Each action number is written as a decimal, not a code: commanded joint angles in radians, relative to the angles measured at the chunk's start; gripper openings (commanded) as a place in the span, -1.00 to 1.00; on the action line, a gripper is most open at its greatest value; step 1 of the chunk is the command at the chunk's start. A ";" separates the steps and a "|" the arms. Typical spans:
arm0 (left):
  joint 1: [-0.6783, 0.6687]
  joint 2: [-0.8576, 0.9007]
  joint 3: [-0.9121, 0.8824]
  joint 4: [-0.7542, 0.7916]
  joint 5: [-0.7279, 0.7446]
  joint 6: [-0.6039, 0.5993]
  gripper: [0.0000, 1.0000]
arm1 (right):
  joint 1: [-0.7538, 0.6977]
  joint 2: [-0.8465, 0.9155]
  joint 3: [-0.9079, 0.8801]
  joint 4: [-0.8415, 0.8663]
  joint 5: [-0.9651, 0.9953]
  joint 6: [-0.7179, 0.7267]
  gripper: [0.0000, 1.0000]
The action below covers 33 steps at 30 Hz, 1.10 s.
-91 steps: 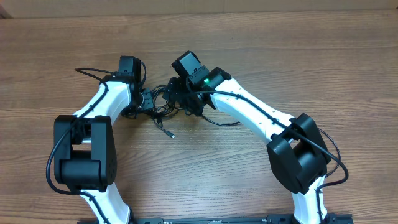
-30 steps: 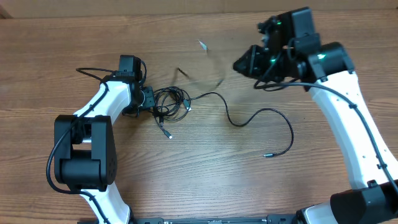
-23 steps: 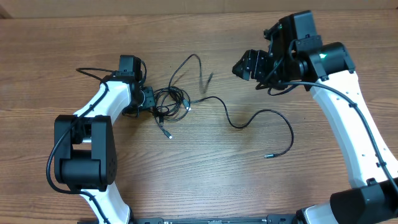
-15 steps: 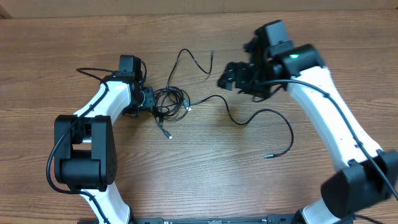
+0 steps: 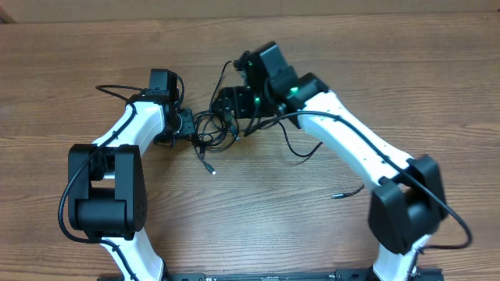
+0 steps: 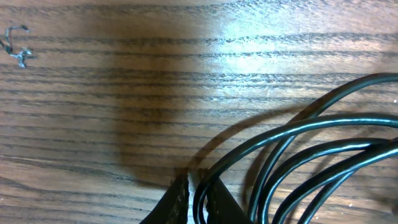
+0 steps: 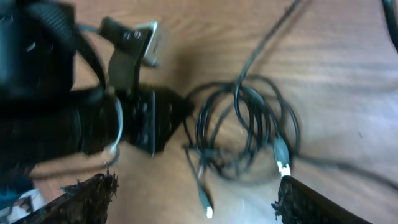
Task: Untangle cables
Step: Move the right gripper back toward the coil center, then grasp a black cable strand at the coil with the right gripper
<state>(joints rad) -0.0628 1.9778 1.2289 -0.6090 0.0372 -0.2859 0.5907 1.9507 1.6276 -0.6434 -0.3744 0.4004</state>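
Though unclear, right arm (image 5: 344, 140) over cables (image 5: 212, 129)

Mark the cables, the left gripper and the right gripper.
cables (image 7: 245, 127), right wrist view, coiled loops
left gripper (image 6: 196, 191), left wrist view, between fingertips pinching a cable
right gripper (image 7: 194, 185), right wrist view, between open fingertips

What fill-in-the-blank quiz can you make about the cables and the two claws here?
1. The left claw is ___ on the cables.
2. The right claw is ___ and holds nothing.
3. The table is made of ___.
4. A loose plug lies on the table, nearer the ___ arm.

Missing words: shut, open, wood, right.
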 commanded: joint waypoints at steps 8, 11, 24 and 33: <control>-0.004 0.142 -0.080 -0.017 0.042 -0.006 -0.73 | 0.003 0.209 0.000 0.270 0.034 0.074 0.66; -0.004 0.142 -0.080 -0.016 0.042 -0.006 -0.72 | 0.004 0.253 0.000 0.345 0.034 0.075 0.64; -0.004 0.143 -0.082 -0.006 0.042 -0.007 -0.91 | 0.005 0.352 0.000 0.452 0.033 0.089 -0.12; -0.004 0.143 -0.108 0.001 0.028 -0.006 -0.92 | -0.049 0.324 0.002 0.452 -0.258 0.089 -0.92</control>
<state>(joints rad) -0.0628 1.9789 1.2274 -0.6018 0.0372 -0.2863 0.5816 2.2997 1.6260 -0.1993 -0.4500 0.4965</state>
